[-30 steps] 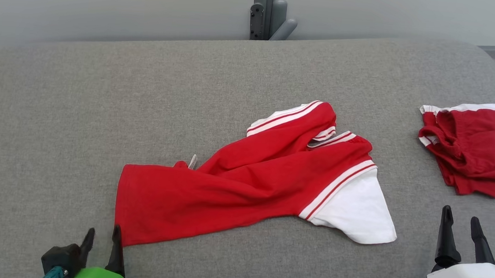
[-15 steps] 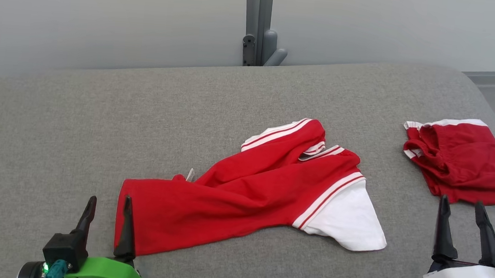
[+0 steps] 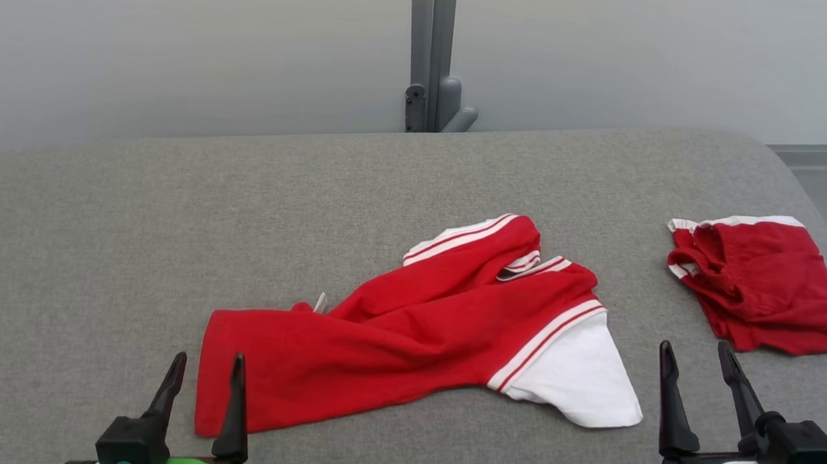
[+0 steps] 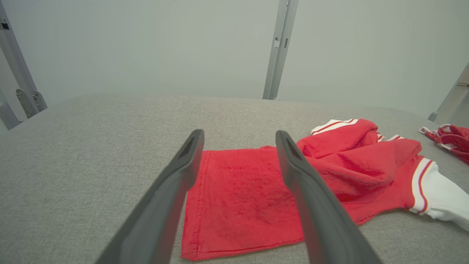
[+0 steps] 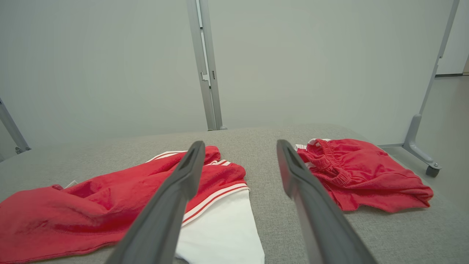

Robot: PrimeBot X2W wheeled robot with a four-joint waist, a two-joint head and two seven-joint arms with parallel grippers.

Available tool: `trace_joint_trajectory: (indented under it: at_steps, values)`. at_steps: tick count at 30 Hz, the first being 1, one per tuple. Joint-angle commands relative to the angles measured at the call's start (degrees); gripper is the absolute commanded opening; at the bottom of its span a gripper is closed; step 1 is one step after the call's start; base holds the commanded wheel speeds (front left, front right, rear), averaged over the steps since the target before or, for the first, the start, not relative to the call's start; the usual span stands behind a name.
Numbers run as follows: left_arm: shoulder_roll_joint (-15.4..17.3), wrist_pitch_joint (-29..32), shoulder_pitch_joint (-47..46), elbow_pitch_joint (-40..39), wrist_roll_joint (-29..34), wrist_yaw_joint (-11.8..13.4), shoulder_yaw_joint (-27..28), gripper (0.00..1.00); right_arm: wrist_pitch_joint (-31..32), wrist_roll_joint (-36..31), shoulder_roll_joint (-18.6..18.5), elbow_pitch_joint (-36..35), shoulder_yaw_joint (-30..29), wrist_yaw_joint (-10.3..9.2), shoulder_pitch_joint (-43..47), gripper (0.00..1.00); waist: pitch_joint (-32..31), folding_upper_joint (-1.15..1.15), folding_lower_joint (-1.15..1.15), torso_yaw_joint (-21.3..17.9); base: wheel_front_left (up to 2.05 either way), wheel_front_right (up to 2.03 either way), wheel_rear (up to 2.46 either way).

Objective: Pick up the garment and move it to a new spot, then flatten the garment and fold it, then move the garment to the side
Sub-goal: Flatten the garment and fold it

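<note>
Left end effector [image 3: 209,357] has opened; garment [image 3: 405,335] lies just ahead.

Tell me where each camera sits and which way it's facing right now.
Head: up on the robot, looking forward and down at the shirt on the grey pad; left gripper and right gripper at the bottom.
Left wrist: low along its own fingers, facing the shirt's hem.
Right wrist: along its own fingers, facing between shirt and shorts.
All three share the shirt.
</note>
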Motion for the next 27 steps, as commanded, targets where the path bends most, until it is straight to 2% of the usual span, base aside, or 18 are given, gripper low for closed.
trace_joint_trajectory:
  at_steps: [1,16,27]
  values:
    - [-0.02,-0.17,1.02,-0.26,0.38,0.0,0.35,1.0,-0.26,-0.36,-0.02,0.29,-0.01,-0.03,0.94,1.0,-0.2,0.0,0.0,0.35,0.0,0.0,0.0]
    - [-0.19,-0.17,1.59,-0.62,0.7,0.18,1.41,1.0,-0.33,-0.02,0.0,4.37,1.15,-0.03,-0.9,1.0,-0.37,0.0,0.0,0.99,0.0,0.0,0.0]
    - [-0.19,-0.18,0.3,0.05,-0.32,0.84,-0.16,1.0,-0.34,0.42,0.01,5.32,1.69,-0.03,-2.11,1.0,0.08,0.0,0.0,1.2,0.0,0.0,0.0]
